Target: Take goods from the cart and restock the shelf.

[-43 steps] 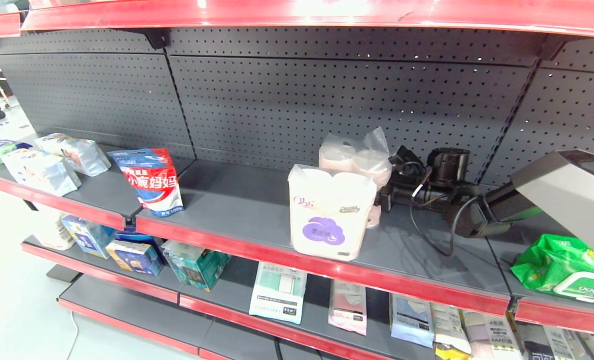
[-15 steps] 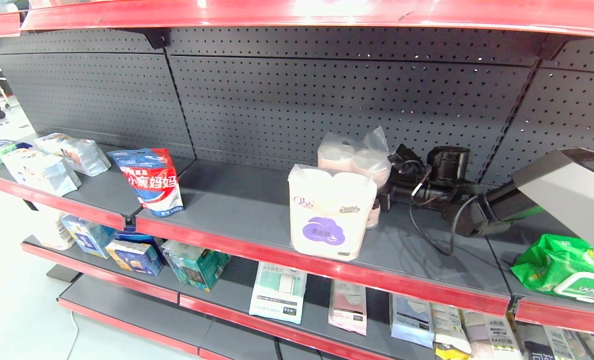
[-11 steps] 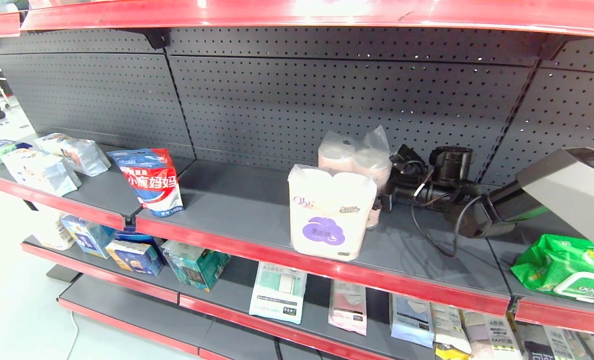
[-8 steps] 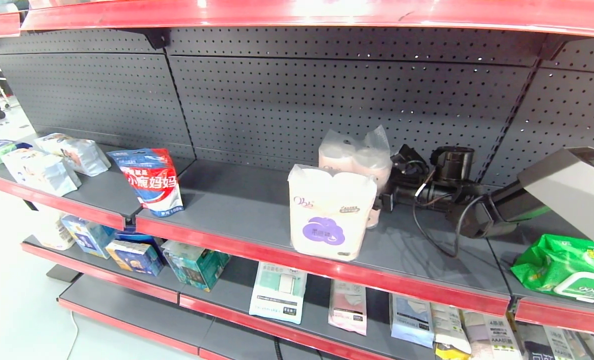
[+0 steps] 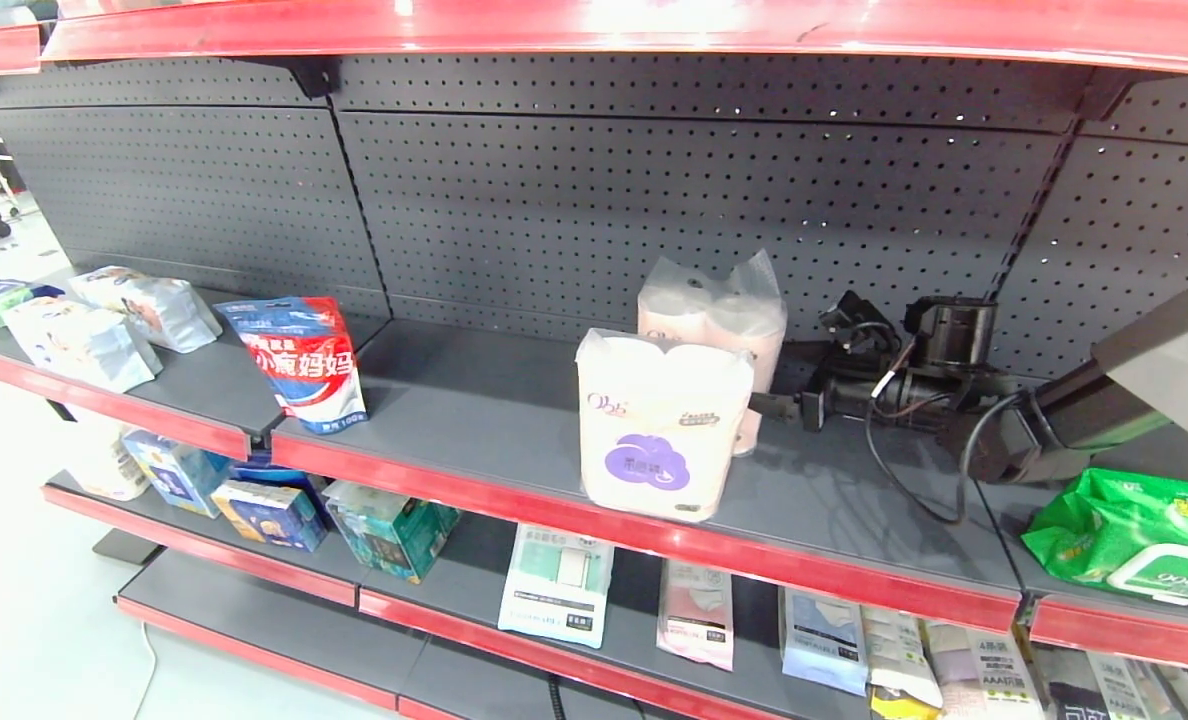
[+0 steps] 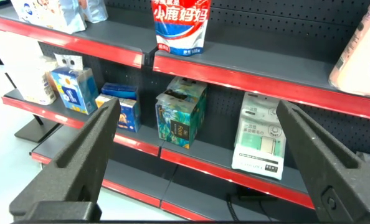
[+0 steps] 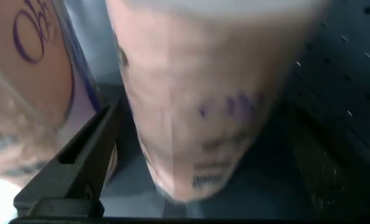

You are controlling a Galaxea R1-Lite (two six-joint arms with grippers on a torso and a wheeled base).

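Pink roll pack (image 5: 711,320) stood on shelf (image 5: 474,400); placing looked done. Right tool (image 5: 766,405), at its 3 o'clock, was wide open, empty. Next likely: back out, fetch more.

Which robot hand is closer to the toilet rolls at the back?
Right. The right gripper sits just beside the rear toilet roll pack on the same shelf; the left gripper hangs lower down, facing the lower shelves.

Black gripper (image 5: 776,402), looped cable (image 5: 872,455), grey arm (image 5: 1164,360)
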